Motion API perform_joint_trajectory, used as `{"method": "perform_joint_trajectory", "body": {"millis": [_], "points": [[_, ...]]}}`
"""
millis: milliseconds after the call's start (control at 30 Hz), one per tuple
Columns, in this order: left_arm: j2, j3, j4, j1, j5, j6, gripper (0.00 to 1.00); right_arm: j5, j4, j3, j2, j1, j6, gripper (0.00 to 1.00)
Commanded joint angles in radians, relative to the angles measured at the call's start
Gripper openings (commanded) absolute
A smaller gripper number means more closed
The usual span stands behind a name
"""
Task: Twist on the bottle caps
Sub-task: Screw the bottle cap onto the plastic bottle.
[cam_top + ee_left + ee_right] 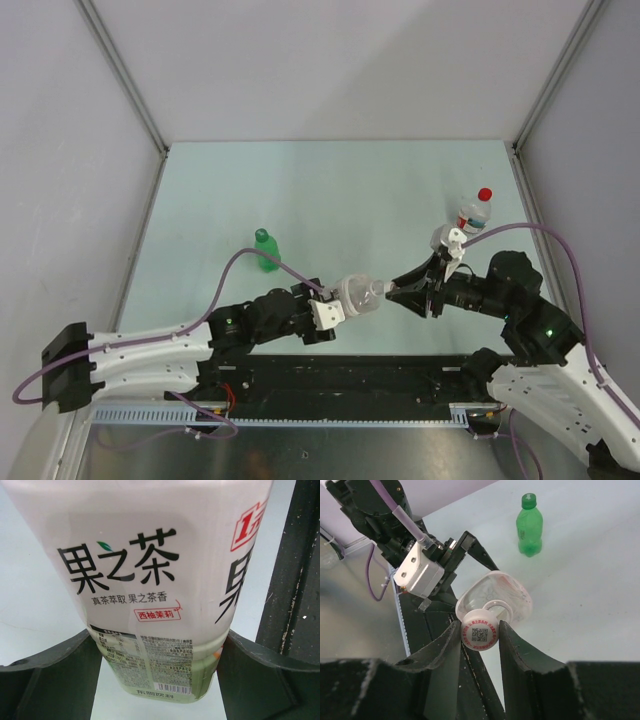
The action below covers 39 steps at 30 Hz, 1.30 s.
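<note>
Watching the white cap [480,635] most closely: my right gripper [479,626] is pinching it between narrowed jaws, right at the mouth of the wide clear bottle [358,294]. My left gripper [338,306] is clamping that bottle around its body, jaws spread wide, and holding it sideways in the air over the six o'clock part of the table [350,190].

I am judging cross-threading to be the main danger. If cap and neck are meeting at a slight angle, turning will be jamming the thread instead of seating it. I cannot tell how far on the cap is sitting.

I am also worrying about the bottle twisting inside the left jaws as torque is building, since its label looks slick.

The green cap [261,233] is sitting on the green bottle [266,254] at eleven o'clock from the held one. The red cap [485,194] is topping the small clear bottle [473,216] at two o'clock, near my right wrist, where a wrist roll could be knocking it over.
</note>
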Motion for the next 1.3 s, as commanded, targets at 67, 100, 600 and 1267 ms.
{"method": "perform_joint_trajectory", "body": {"millis": [67,100,600,1267], "points": [[0.015,0.087,0.004,0.006,-0.002,-0.008,0.0,-0.036,-0.015,0.046,0.064,-0.004,-0.034,0.03],[0.013,0.088,0.007,0.006,0.002,0.0,0.0,-0.03,-0.018,0.048,0.071,-0.003,-0.035,0.03],[-0.025,0.057,0.024,0.006,0.103,0.061,0.0,0.011,-0.018,0.049,0.118,-0.004,-0.041,0.04],[-0.072,0.119,-0.03,0.016,0.228,0.091,0.0,-0.172,-0.096,0.049,0.147,0.05,-0.122,0.0]]}}
